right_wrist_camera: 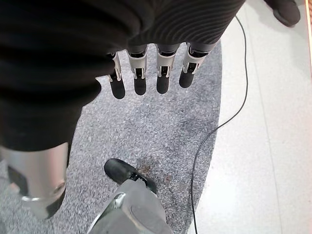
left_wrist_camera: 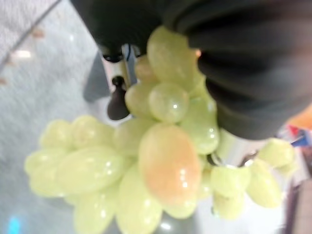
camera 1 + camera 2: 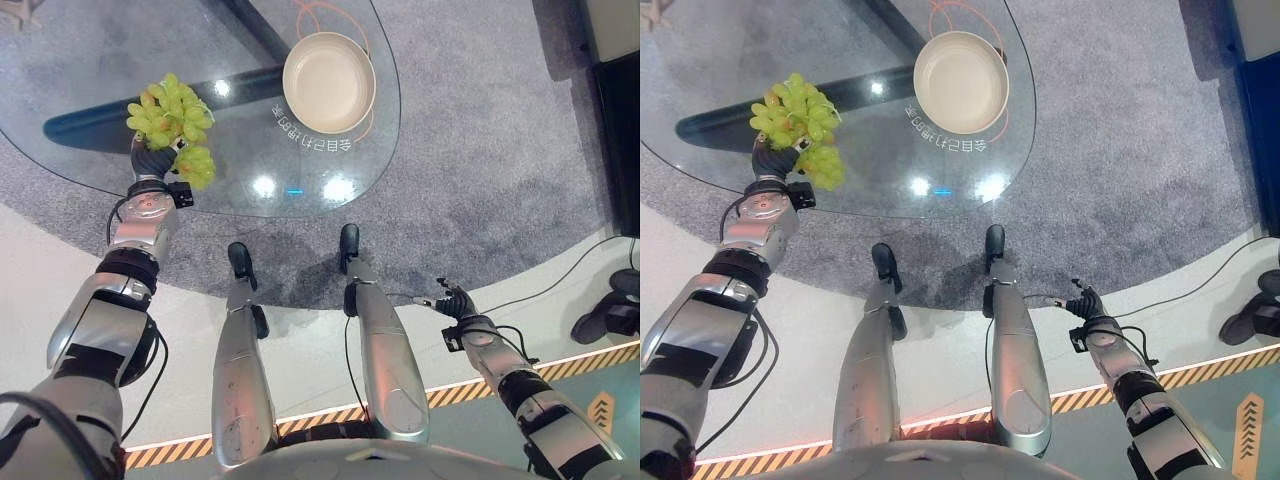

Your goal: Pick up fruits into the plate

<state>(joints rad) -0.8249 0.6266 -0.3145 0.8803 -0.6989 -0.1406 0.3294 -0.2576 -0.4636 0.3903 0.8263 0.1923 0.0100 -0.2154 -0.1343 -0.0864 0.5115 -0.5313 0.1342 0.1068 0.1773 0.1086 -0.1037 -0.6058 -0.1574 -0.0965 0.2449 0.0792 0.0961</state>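
A bunch of green grapes (image 3: 172, 120) hangs at the left side of the round glass table (image 3: 90, 90), with my left hand (image 3: 150, 160) shut on it from below. In the left wrist view the grapes (image 2: 161, 165) press against the hand's dark cover (image 2: 253, 73), and one berry has an orange blush. The cream plate (image 3: 329, 82) stands empty at the table's right side, to the right of the grapes. My right hand (image 3: 455, 300) hangs low beside the table with fingers (image 1: 139, 73) straight and nothing in them.
The table stands on a grey carpet (image 3: 480, 150). A black cabinet (image 3: 622, 130) lines the right edge, with dark shoes (image 3: 610, 315) on the pale floor below it. An orange-and-black striped line (image 3: 560, 365) crosses the floor near me.
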